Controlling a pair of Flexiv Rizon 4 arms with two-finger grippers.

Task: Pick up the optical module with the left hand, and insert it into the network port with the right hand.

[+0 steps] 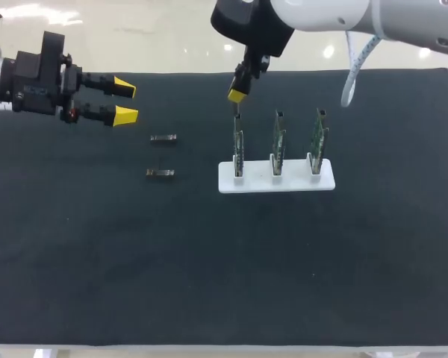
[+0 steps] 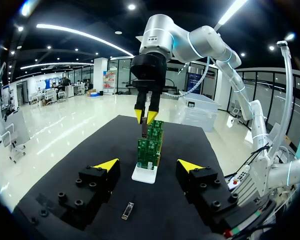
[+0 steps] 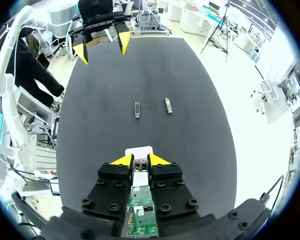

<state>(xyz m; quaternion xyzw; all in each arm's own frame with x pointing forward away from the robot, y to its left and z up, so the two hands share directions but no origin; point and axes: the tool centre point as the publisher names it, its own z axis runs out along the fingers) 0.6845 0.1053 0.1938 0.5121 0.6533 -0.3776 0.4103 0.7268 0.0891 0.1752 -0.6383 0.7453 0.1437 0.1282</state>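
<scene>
My right gripper (image 1: 237, 95) hangs over the leftmost of three upright green boards (image 1: 238, 142) and is shut on a small dark optical module (image 1: 237, 111). In the right wrist view the module (image 3: 140, 163) sits between the yellow tips, right above the board's port (image 3: 140, 196). The left wrist view shows that gripper (image 2: 146, 116) with the module (image 2: 143, 129) just over the boards (image 2: 149, 147). Two more optical modules (image 1: 163, 138) (image 1: 160, 173) lie flat on the mat. My left gripper (image 1: 125, 101) hovers open left of them, holding nothing.
The boards stand in a white base (image 1: 284, 183) right of the mat's middle. The black mat (image 1: 209, 261) covers the table. The base (image 2: 144, 175) lies ahead of my left gripper (image 2: 148, 165), with one loose module (image 2: 128, 210) under it.
</scene>
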